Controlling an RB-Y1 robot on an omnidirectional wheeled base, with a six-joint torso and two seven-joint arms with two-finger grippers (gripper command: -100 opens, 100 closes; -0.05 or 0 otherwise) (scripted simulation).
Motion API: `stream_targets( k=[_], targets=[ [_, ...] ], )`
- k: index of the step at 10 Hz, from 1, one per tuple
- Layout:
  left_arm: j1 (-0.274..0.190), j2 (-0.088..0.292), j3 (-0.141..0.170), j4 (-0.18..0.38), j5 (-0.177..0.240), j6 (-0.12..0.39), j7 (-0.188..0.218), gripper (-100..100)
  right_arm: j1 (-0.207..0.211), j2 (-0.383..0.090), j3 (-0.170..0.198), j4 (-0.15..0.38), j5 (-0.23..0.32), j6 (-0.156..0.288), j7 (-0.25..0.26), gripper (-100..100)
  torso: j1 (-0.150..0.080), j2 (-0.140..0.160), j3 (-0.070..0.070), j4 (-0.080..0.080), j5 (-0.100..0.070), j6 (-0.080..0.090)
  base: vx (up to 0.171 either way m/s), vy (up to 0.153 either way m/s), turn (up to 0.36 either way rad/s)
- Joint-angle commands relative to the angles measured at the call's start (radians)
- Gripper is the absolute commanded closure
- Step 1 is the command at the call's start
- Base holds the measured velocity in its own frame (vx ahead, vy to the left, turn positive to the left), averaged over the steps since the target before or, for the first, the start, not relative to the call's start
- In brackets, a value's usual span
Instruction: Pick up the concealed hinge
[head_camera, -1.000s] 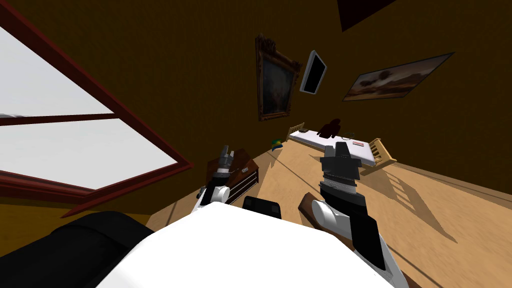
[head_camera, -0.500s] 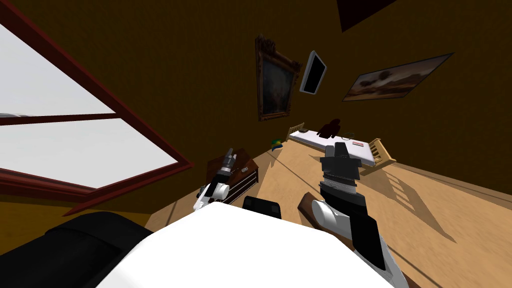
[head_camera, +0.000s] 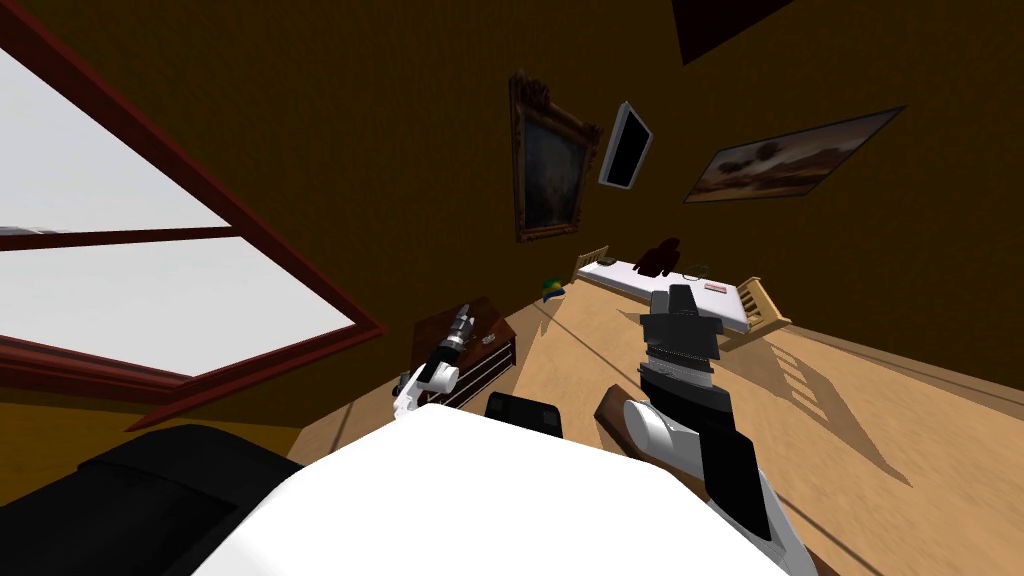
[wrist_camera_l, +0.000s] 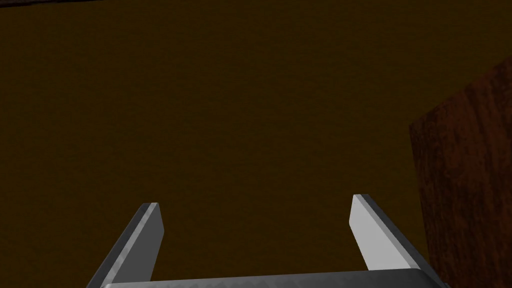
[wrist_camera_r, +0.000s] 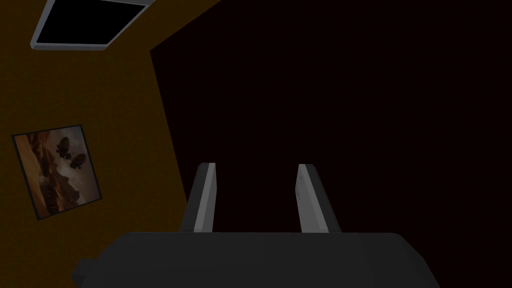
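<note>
A small dark wood cabinet stands by the brown wall. It has drawers on its front, and I cannot tell what is in them. On its top lies a tiny grey thing. It looks like the concealed hinge, but it is too small to be sure. The left claw points at the wall, not yet near that grey thing and not touching it. Its two fingers are spread wide with nothing between them. A slab of dark wood shows near one finger, cut off at the edge. The right claw is held up over the floor, well away from the cabinet, its fingers apart and empty.
</note>
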Motion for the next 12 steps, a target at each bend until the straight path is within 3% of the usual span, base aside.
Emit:
stream_targets(
  k=[1, 4, 5, 6, 7, 8, 9, 10, 11, 12],
  targets=[
    [-0.026, 0.013, 0.013, 0.05, 0.012, 0.05, 0.031, -100, 0.0, 0.0, 0.0, 0.0, 0.0, 0.0, 0.0, 0, 0.0, 0.0, 0.0, 0.0, 0.0, 0.0, 0.01, -0.023, -0.003],
    [-0.048, 0.02, 0.021, 0.108, 0.02, 0.093, 0.05, -100, 0.0, 0.0, 0.0, 0.0, 0.0, 0.0, 0.0, 0, 0.0, 0.0, 0.0, 0.0, 0.0, 0.0, 0.011, -0.016, -0.002],
    [-0.071, 0.026, 0.029, 0.148, 0.029, 0.128, 0.069, -100, 0.0, 0.0, 0.0, 0.0, 0.0, 0.0, 0.0, 0, 0.0, 0.0, 0.0, 0.0, 0.0, 0.0, 0.014, -0.02, -0.004],
    [-0.071, 0.026, 0.029, 0.159, 0.029, 0.128, 0.069, -100, 0.0, 0.0, 0.0, 0.0, 0.0, 0.0, 0.0, 0, 0.0, -0.001, 0.0, 0.0, 0.0, 0.0, 0.013, -0.016, -0.003],
    [-0.094, 0.032, 0.037, 0.194, 0.038, 0.164, 0.087, -100, 0.0, 0.0, 0.0, 0.0, 0.0, 0.0, 0.0, 0, 0.0, 0.0, 0.0, 0.0, 0.0, 0.0, 0.018, -0.022, -0.008],
    [-0.094, 0.032, 0.037, 0.211, 0.038, 0.164, 0.087, -100, 0.0, 0.0, 0.0, 0.0, 0.0, 0.0, 0.0, 0, -0.001, -0.001, 0.0, 0.0, 0.0, 0.0, 0.014, -0.02, -0.004],
    [-0.118, 0.037, 0.045, 0.243, 0.047, 0.2, 0.105, -100, 0.0, 0.0, 0.0, 0.0, 0.0, 0.0, 0.0, 0, -0.001, 0.0, 0.0, 0.0, 0.0, 0.0, 0.02, -0.023, -0.01],
    [-0.118, 0.037, 0.045, 0.266, 0.047, 0.2, 0.105, -100, 0.0, 0.0, 0.0, 0.0, 0.0, 0.0, 0.0, 0, -0.001, -0.001, 0.0, 0.0, 0.0, 0.0, 0.022, -0.02, -0.004],
    [-0.142, 0.042, 0.053, 0.299, 0.057, 0.236, 0.122, -100, 0.0, 0.0, 0.0, 0.0, 0.0, 0.0, 0.0, 0, -0.001, -0.001, -0.001, 0.0, 0.0, 0.0, 0.026, -0.025, -0.008],
    [-0.142, 0.042, 0.053, 0.323, 0.057, 0.236, 0.122, -100, 0.0, 0.0, 0.0, 0.0, 0.0, 0.0, 0.0, 0, -0.001, -0.001, -0.001, 0.0, 0.0, 0.0, 0.024, -0.019, -0.008]
  ],
)
